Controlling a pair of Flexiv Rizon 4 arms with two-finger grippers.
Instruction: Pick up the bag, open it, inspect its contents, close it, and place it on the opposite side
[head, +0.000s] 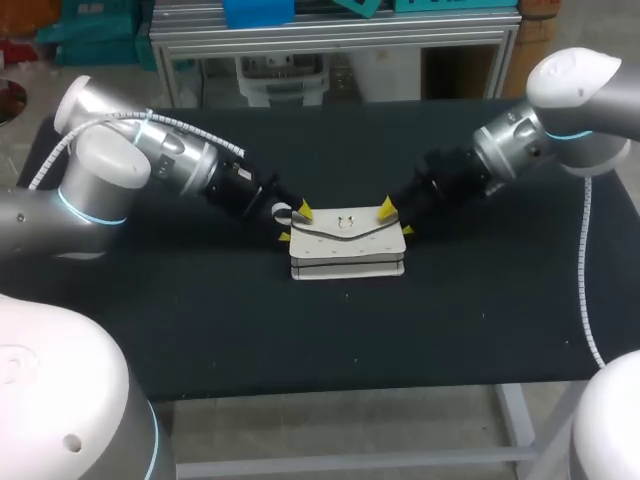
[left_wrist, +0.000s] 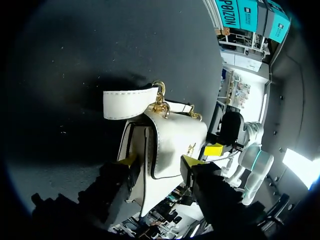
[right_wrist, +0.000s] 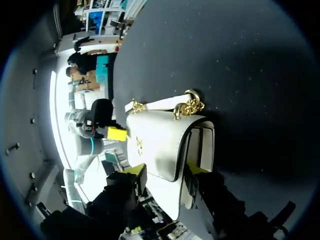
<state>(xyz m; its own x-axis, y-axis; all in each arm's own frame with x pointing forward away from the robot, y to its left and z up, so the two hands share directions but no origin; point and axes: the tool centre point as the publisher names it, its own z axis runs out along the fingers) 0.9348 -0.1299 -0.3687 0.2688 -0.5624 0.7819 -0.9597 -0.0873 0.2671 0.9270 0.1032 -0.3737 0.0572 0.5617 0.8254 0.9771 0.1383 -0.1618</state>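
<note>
A small white bag (head: 345, 242) with a flap and a gold clasp lies on its back on the black table, near its middle. My left gripper (head: 293, 224) straddles the bag's left end, one yellow tip on top of it and one beneath. My right gripper (head: 397, 220) straddles the right end the same way. In the left wrist view both fingers of that gripper (left_wrist: 160, 161) press the bag (left_wrist: 175, 135) from two sides. The white strap (left_wrist: 127, 104) on its gold chain (left_wrist: 160, 97) lies ahead. In the right wrist view the gripper (right_wrist: 165, 171) likewise clamps the bag (right_wrist: 160, 140), whose gold chain (right_wrist: 189, 106) lies beyond.
Bare black tabletop (head: 300, 340) runs all around the bag, wide at the front and to both sides. Both arms come in low over the back half of the table.
</note>
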